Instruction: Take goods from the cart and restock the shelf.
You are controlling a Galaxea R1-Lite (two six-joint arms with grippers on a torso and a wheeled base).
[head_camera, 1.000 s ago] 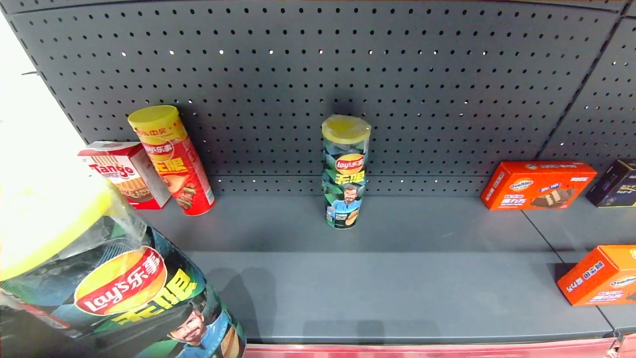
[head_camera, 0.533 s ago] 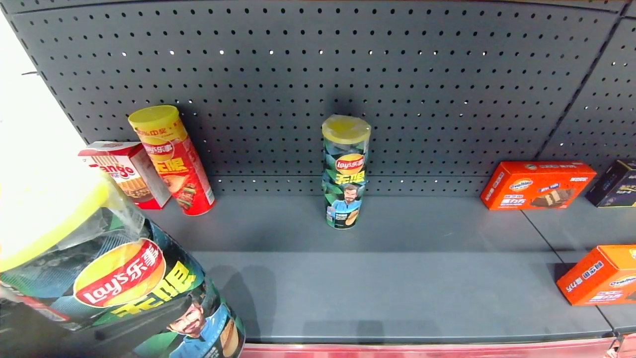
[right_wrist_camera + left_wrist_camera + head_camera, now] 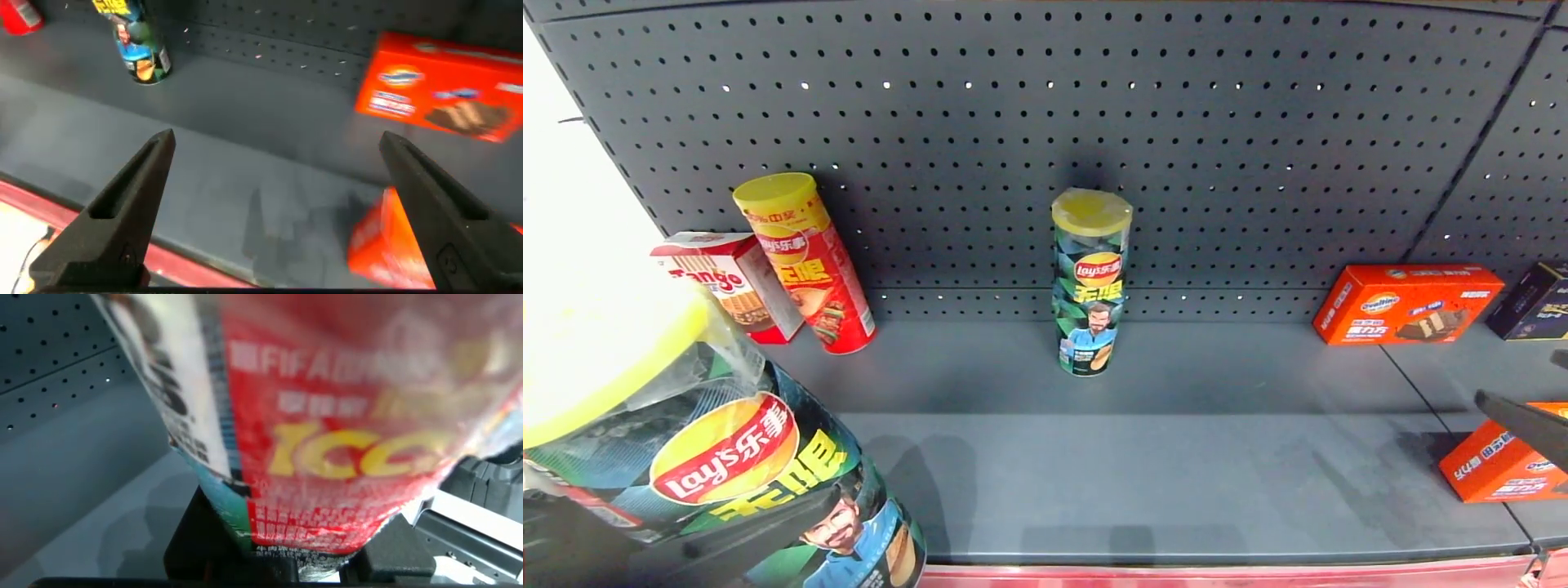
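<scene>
My left gripper (image 3: 686, 535) is shut on a green chips can (image 3: 711, 457) with a yellow lid, held close to the camera at the lower left, in front of the shelf (image 3: 1160, 457). In the left wrist view the can (image 3: 327, 433) stands between the dark fingers (image 3: 204, 547). A matching green can (image 3: 1090, 282) stands upright mid-shelf against the pegboard. My right gripper (image 3: 278, 147) is open and holds nothing, low over the shelf's front right; one finger (image 3: 1523, 425) shows at the right edge of the head view.
A red chips can (image 3: 805, 261) leans at the back left beside a wafer box (image 3: 727, 286). Orange boxes (image 3: 1405, 302) (image 3: 1499, 461) and a dark box (image 3: 1535, 302) lie at the right. Bare shelf lies around the green can and along the front.
A finger of my right gripper has come into the head view from the right edge, in front of the lower orange box. The held can has shifted only slightly.
</scene>
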